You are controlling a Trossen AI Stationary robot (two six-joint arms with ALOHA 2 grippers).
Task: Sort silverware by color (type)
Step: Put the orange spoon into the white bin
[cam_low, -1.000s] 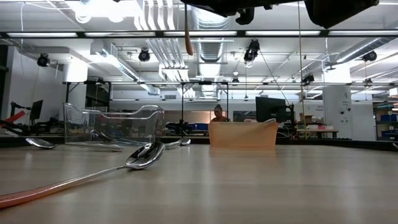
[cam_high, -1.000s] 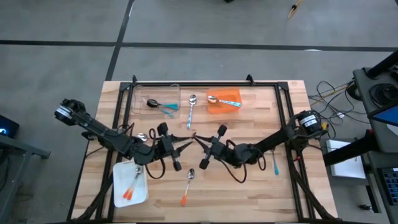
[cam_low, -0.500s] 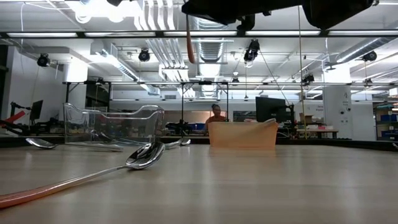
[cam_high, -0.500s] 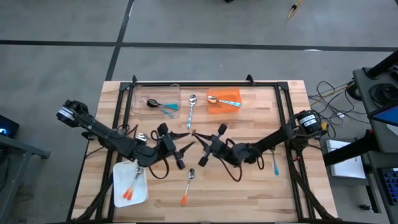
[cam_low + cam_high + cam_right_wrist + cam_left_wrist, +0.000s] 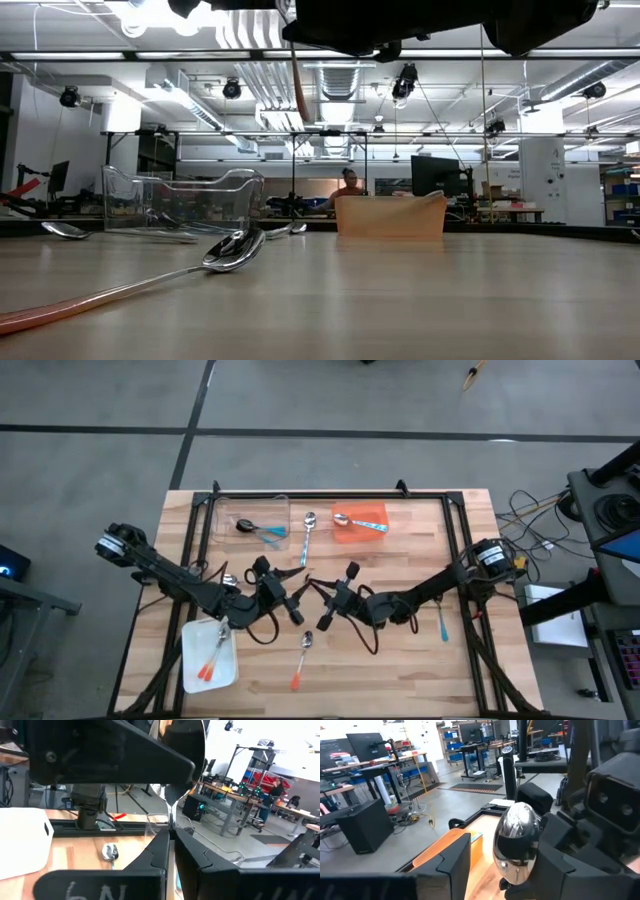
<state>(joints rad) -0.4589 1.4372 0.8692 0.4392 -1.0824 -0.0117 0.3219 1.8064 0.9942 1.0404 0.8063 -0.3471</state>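
Pinching a spoon upright, right gripper; left gripper fingers spread either side of its bowl.

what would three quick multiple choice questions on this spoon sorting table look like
1. Where is the dark-bowled spoon?
a) clear bin
b) orange bin
c) white tray

2. What colour is the handle of the loose spoon nearest the table's front edge?
a) teal
b) orange
c) light blue

3. What is the right claw doing?
a) open, empty
b) shut on nothing
c) shut on the held spoon

Answers: a, it lies inside the clear walls; b, the handle end is orange; c, its fingers pinch the spoon's neck.
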